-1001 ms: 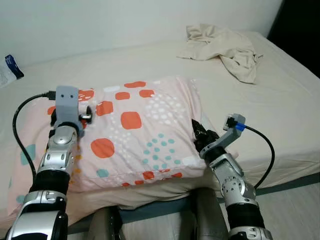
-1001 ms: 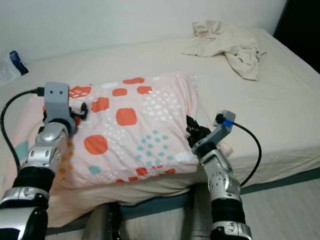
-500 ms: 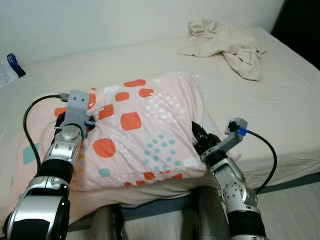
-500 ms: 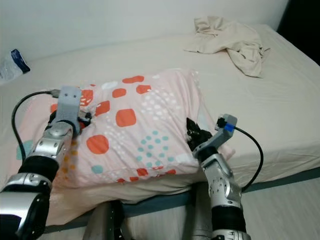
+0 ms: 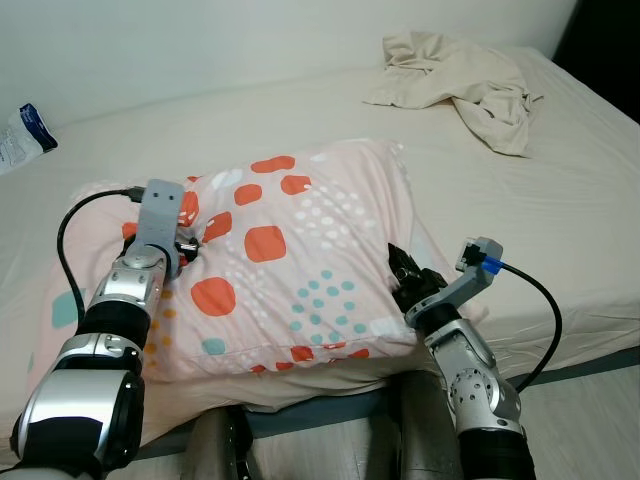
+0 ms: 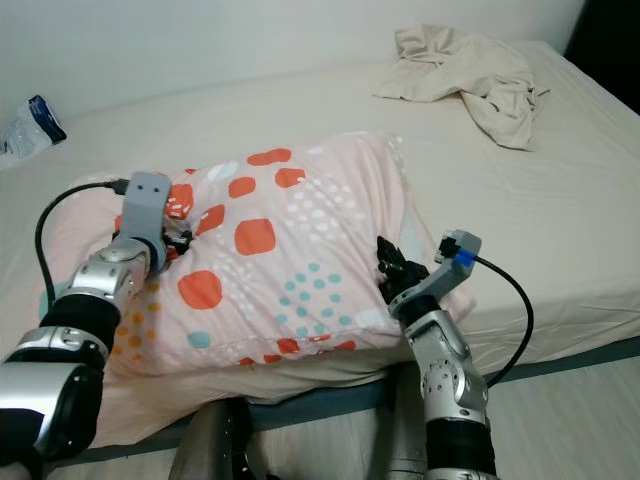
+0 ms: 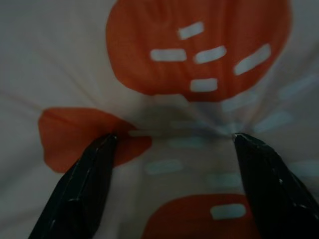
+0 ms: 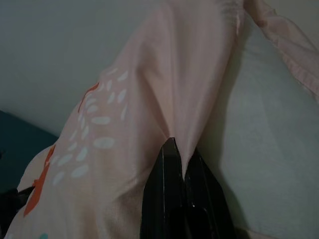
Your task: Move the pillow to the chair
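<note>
**Both grippers settled on the pillow, lift not yet begun**

The soft, plump pale-pink fabric pillow (image 5: 290, 265) with orange rounded squares and teal and white dots lies on the cream-sheeted bed (image 5: 560, 230), at the near edge, its front seam overhanging slightly. No chair is in sight.

Over the last second the left gripper (image 7: 172, 142) has slid from above the pillow's left end down onto it; its black fingers (image 7: 84, 184) are spread wide and pressed into the cloth, which puckers between them but is not yet pinched. The right gripper (image 8: 180, 164) has barely shifted: at the pillow's right edge, it is clenched on a thin fold of the pillowcase.

I judge this a two-sided hold nearly complete; the left side must close before lifting.

Far behind the pillow lies a crumpled beige cloth (image 5: 460, 80); left of the pillow, a blue-and-white plastic packet (image 5: 25, 130).
</note>
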Motion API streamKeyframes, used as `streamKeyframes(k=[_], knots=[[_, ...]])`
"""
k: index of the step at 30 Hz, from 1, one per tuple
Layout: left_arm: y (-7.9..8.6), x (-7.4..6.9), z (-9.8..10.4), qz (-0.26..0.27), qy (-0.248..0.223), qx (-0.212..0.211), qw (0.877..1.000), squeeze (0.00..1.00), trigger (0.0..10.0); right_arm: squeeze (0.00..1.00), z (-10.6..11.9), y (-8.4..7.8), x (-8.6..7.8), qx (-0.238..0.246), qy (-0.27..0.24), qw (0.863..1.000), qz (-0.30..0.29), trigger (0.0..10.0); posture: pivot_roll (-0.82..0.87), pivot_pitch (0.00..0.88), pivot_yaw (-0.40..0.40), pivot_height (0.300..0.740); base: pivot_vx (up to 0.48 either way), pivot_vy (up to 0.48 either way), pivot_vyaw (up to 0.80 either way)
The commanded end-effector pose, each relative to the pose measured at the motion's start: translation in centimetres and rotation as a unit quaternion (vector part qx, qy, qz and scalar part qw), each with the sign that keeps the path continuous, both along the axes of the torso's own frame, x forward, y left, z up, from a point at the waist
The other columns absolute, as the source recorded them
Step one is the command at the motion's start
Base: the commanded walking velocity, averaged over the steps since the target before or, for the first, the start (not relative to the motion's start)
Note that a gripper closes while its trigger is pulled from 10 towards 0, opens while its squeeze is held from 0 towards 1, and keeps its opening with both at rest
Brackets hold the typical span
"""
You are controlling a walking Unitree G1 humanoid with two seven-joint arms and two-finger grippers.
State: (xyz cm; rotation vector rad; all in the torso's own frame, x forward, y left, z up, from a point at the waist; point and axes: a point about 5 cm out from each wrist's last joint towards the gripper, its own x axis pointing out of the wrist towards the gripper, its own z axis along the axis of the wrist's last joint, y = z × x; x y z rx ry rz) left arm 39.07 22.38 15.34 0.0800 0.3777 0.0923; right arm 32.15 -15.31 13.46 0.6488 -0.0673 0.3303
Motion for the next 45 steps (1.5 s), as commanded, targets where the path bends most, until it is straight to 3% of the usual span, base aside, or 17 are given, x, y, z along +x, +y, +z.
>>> streamKeyframes(k=[1,9,10,11,32,40,43,45], knots=[[-0.2,-2.0,-4.9,0.014,0.102,-0.05,0.993,0.0,10.0,0.0,-0.9,0.7,-0.4,0.009,0.022,1.0,0.01,0.0,-0.12,0.305,0.133,0.546,0.0,0.0,0.0],[-0.1,-2.7,-6.2,0.047,0.113,-0.104,0.987,0.0,10.0,0.0,-0.6,0.6,-0.4,0.011,0.02,1.0,0.008,0.0,-0.12,0.305,0.132,0.546,0.0,0.0,0.0],[-0.1,-2.8,-6.4,0.046,0.115,-0.105,0.987,0.0,4.5,0.0,-0.5,0.5,-0.4,0.012,0.02,1.0,0.007,0.0,-0.12,0.305,0.131,0.546,0.0,0.0,0.0],[-0.1,-2.9,-6.6,0.043,0.118,-0.104,0.987,0.0,0.0,0.0,-0.5,0.5,-0.4,0.012,0.019,1.0,0.006,0.0,-0.12,0.305,0.131,0.546,0.0,0.0,0.0],[-1.0,-3.4,-7.8,0.031,0.124,-0.118,0.985,0.0,0.0,0.0,0.2,0.3,0.0,0.015,0.009,1.0,0.005,0.0,-0.12,0.282,0.126,0.546,0.0,0.0,0.0],[-3.3,-2.3,-6.3,-0.005,0.057,-0.207,0.977,0.0,0.0,0.0,1.2,0.1,0.5,0.037,-0.018,0.999,0.005,0.0,-0.12,0.247,0.125,0.546,0.0,0.0,0.0],[-5.2,-1.3,-3.6,-0.045,-0.014,-0.288,0.957,0.0,0.0,0.0,3.1,0.2,0.8,0.061,-0.058,0.996,0.016,0.0,-0.12,0.207,0.122,0.546,0.0,0.0,0.0],[-5.6,-1.1,-3.1,-0.053,-0.029,-0.302,0.951,0.0,0.0,0.0,3.5,0.2,0.9,0.065,-0.067,0.996,0.019,0.0,-0.11,0.203,0.122,0.546,0.0,0.0,0.0]])
